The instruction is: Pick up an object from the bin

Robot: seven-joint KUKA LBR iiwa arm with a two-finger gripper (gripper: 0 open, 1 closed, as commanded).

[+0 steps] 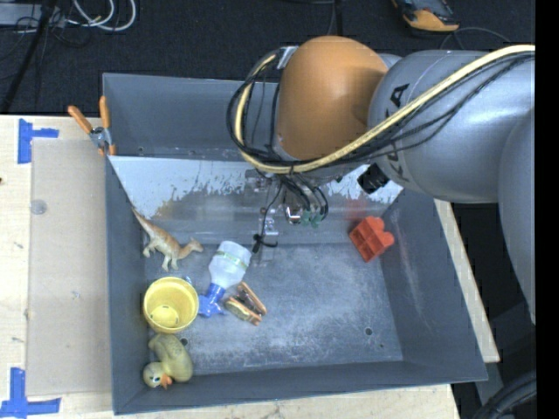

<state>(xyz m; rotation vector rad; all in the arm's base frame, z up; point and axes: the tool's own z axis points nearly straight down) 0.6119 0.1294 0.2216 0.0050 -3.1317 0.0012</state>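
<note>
Light from overhead, bright; bin (332, 321) floor evenly lit; strong glare on lower back wall (175, 177); soft sheen on orange cover (327, 94); bg beyond bin dark.

1. Arm (472, 138): rounded silver-grey casing; black lettering (395, 101) on one segment.
2. Wrist cover (327, 94): smooth orange dome.
3. Cables (247, 116): black and pale-yellow bundle, looped beside the cover, routed along the casing.
</note>
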